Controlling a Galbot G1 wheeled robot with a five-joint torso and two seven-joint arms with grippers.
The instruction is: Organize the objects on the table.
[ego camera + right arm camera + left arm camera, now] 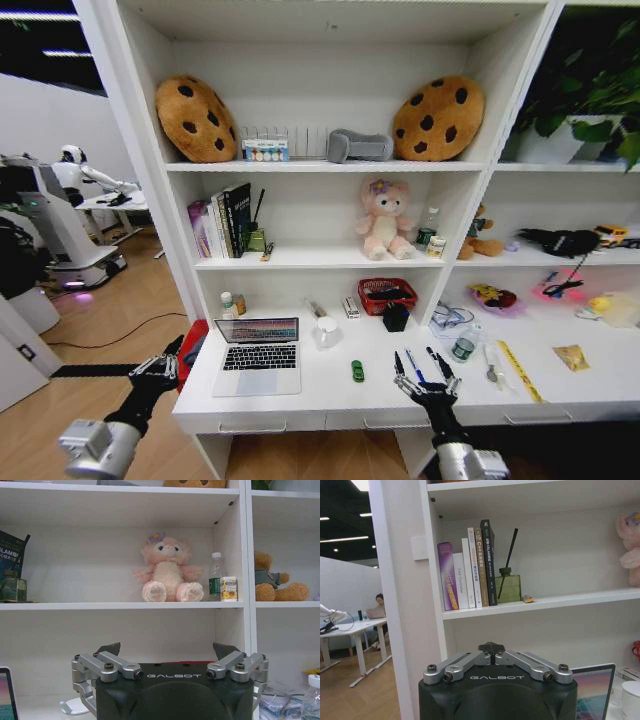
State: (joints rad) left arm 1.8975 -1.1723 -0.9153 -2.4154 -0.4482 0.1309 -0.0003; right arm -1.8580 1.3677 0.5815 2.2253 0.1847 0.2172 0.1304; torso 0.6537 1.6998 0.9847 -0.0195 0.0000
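At the near edge of the bench [330, 395], the right pincer [425, 378] hovers spread wide over the blue and black pens [412, 364]; the left pincer [157, 368], fingers together, hangs off the bench's left end beside the silver laptop [258, 355]. Just beyond, the tiny green toy car [357, 371] sits close; a skewed descent could roll the pens or knock the car

two cookie cushions [196, 118] on the top shelf, pink plush [384, 221] below, perhaps a bear

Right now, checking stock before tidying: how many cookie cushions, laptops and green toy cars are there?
Cookie cushions: 2
Silver laptop: 1
Green toy car: 1
Total: 4
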